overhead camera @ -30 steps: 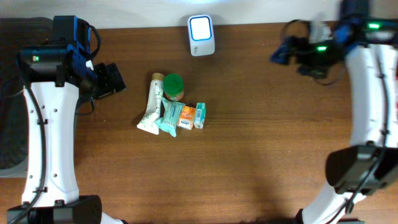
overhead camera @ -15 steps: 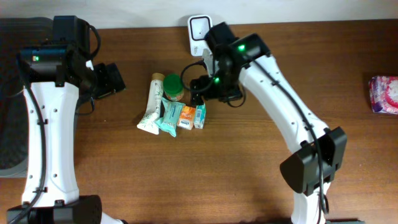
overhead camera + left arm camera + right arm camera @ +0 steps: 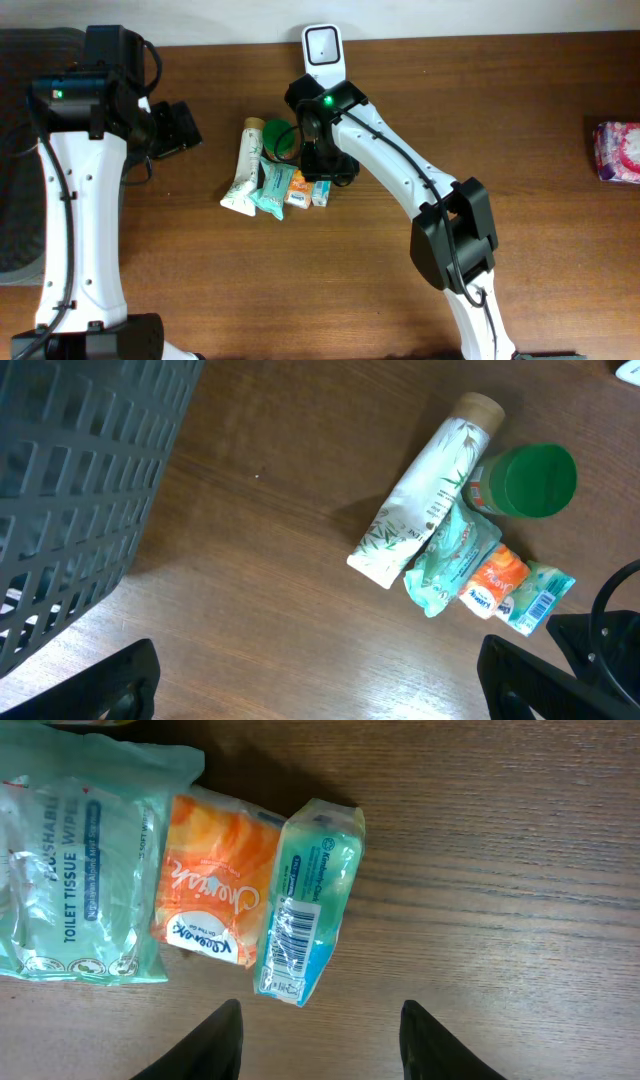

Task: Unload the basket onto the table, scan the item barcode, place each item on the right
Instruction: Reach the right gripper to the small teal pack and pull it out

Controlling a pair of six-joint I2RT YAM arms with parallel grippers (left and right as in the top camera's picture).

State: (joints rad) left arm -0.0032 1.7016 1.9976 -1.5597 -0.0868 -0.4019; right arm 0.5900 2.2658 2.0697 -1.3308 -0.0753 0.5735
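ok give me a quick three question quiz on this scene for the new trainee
1. True or false: the right tool is gripping an item.
2. Which pack shows its barcode in the right wrist view? A) orange tissue pack B) teal tissue pack C) toilet wipes pack
3. Fill in: the jar beside the white tube has a ____ lid.

Key: 1 false, its fingers stand apart with nothing between them; 2 B; 3 green.
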